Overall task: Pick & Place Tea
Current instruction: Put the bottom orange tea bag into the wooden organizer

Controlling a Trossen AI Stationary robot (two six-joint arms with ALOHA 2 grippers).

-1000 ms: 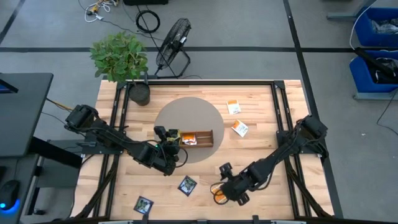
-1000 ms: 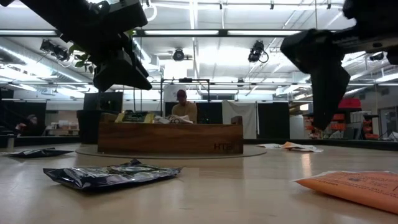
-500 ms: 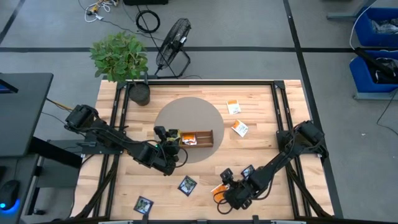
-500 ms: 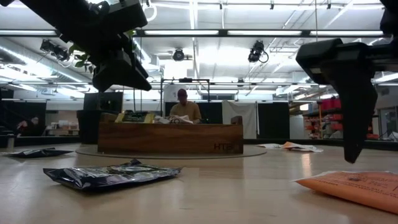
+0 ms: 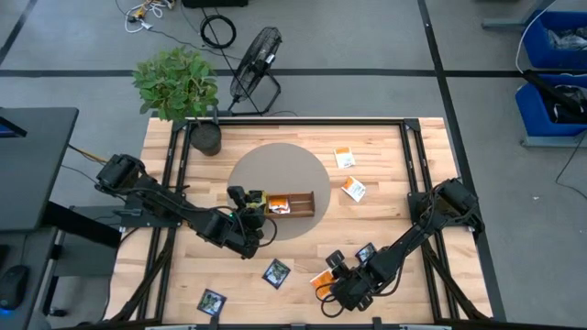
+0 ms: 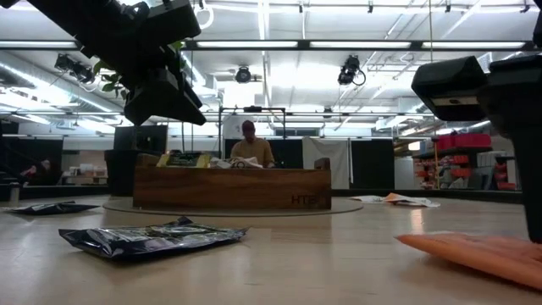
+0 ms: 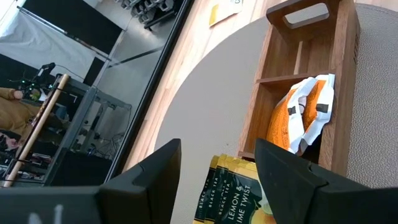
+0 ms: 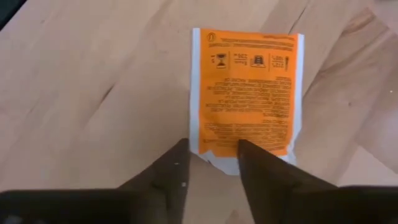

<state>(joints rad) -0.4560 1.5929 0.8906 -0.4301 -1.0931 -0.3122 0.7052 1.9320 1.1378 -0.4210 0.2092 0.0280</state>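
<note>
An orange tea sachet (image 8: 245, 87) lies flat on the wooden table near its near edge (image 5: 318, 280). My right gripper (image 8: 213, 149) points steeply down over the sachet's near end, its fingers partly apart. My left gripper (image 5: 246, 202) hangs open above the left end of the wooden tray (image 5: 298, 203). Below it, yellow-green sachets (image 7: 230, 193) stand in the tray's end compartment. An orange-and-white sachet (image 7: 301, 112) lies in the compartment beside that one. My right gripper has one finger (image 8: 168, 171) at the left corner of the sachet's ragged white near edge (image 8: 214, 157) and the other at about its middle, coming from above. I cannot tell whether the fingertips touch the paper. The sachet lies flat on the table.
Dark navy sachets (image 5: 276, 272) (image 5: 212, 301) lie near the front edge. Two orange-and-white ones (image 5: 344, 157) (image 5: 353, 189) lie at the far right. The tray sits on a round grey mat (image 5: 275, 165). A potted plant (image 5: 206, 137) stands at the far left. A person (image 6: 247, 148) sits beyond the table.
My right gripper has sunk and moved toward the table's near edge, down onto the orange sachet. In the low view, its visible finger now reaches down to the sachet.
</note>
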